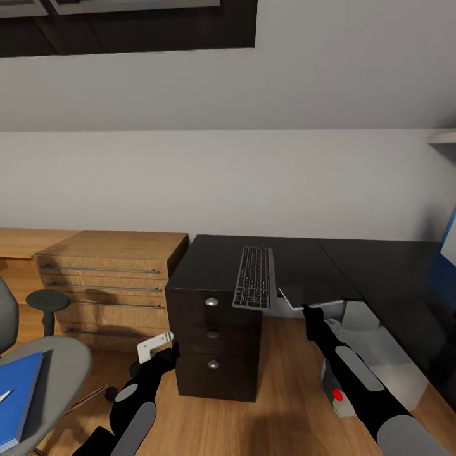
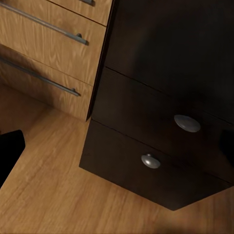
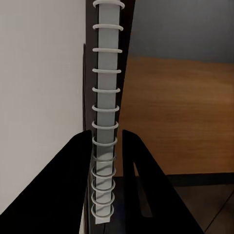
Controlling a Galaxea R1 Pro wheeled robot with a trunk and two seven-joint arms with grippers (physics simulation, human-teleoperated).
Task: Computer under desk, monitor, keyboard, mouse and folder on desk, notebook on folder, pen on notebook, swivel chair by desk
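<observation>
My right gripper [image 1: 309,311] [image 3: 108,141] is shut on the grey notebook [image 1: 303,295], clamping its spiral-bound edge [image 3: 105,97] at the front edge of the black desk [image 1: 380,272]. The dark keyboard [image 1: 254,277] lies on the desk top just left of the notebook, overhanging the front edge a little. At the lower left, the blue folder [image 1: 19,392] rests on the swivel chair [image 1: 60,364] seat, with the white pen [image 1: 5,396] on it. The computer [image 1: 334,391] stands under the desk with its red light showing. My left gripper [image 1: 166,347] hangs open and empty before the black drawers. The monitor's edge shows at the far right; the mouse is out of view.
A black three-drawer pedestal [image 1: 215,342] [image 2: 161,126] stands under the desk's left end. A light-wood drawer unit [image 1: 107,278] [image 2: 48,44] is beside it on the left. The chair's dark armrest [image 1: 47,301] rises near it. Wood floor [image 2: 53,195] lies between chair and drawers.
</observation>
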